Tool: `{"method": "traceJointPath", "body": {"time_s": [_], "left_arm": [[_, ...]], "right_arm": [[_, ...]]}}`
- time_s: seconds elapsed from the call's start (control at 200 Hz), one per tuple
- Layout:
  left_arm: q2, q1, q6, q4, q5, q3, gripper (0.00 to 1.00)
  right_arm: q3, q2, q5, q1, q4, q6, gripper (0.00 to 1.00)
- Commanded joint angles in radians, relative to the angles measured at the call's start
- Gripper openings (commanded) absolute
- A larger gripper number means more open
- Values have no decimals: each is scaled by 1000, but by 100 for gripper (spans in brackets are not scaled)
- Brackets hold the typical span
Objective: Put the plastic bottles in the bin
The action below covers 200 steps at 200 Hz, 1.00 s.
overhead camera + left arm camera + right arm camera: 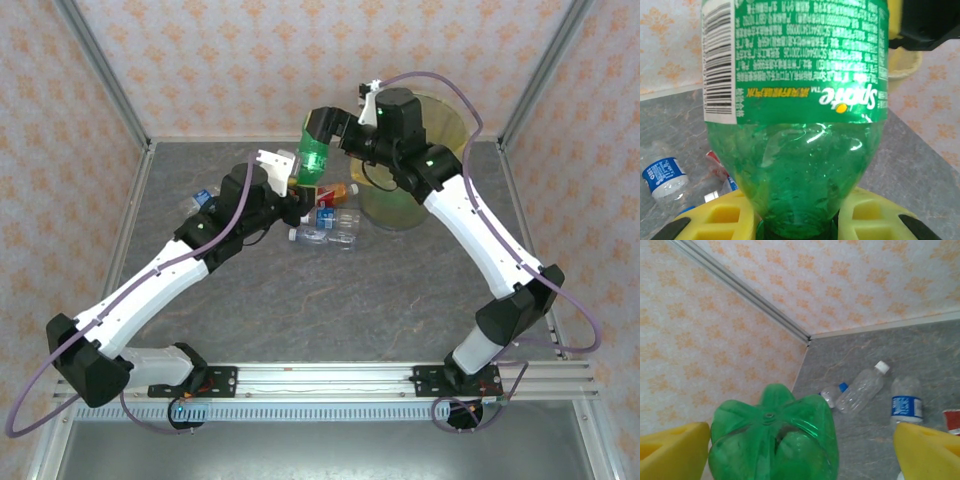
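The green bottle (795, 165) sits closest to the lens. We find the left end effector (797, 220) clamped on its neck, with the left arm stretched forward over the bench (350, 300). The right arm reaches in from the bin's side. The right end effector (800, 450) stands open, its yellow fingers (927, 452) straddling the bottle's base. The yellow bin (445, 115) stands at the back right, its contents hidden by the arm. Several clear bottles (325, 235) lie on the grey bench below. Patterned walls enclose the cell.
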Motion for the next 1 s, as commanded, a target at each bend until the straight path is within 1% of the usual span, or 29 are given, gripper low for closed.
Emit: {"method": "traceJointPath", "body": {"time_s": [0.0,0.145,0.28,0.375,0.496,0.561,0.606,0.686,0.731,0.801,0.856,0.901,0.936,0.961,0.996], "left_arm": [[-23,-6,46,33,53,16,27],[-4,-6,63,14,65,43,27],[15,-8,67,16,70,62,27],[32,-8,59,21,66,76,27],[56,-8,48,22,57,97,27],[68,-8,47,24,52,105,28],[78,-8,45,22,48,116,30],[92,-8,41,18,38,132,39],[95,-8,38,21,36,137,47],[98,-7,28,32,35,140,59],[100,-7,21,39,30,145,73],[100,-8,13,42,20,151,88],[100,-8,10,46,14,154,97],[99,-8,9,48,10,156,99],[99,-8,6,52,6,160,99]], "right_arm": [[-5,-5,-36,21,11,32,91],[-12,-3,-79,29,15,21,88],[3,13,-87,30,-9,-6,84],[35,30,-84,29,-41,-37,76],[104,60,-108,8,-82,-56,58],[128,70,-111,-6,-94,-56,57],[130,70,-111,-15,-91,-52,57],[128,66,-118,-40,-82,-43,54],[126,61,-121,-56,-76,-33,51],[117,52,-127,-81,-61,-18,50],[116,43,-127,-101,-55,-13,51],[115,37,-114,-116,-55,-11,51],[113,31,-103,-132,-56,-9,51],[111,25,-96,-145,-55,-6,52],[107,18,-87,-168,-56,0,51]]}}
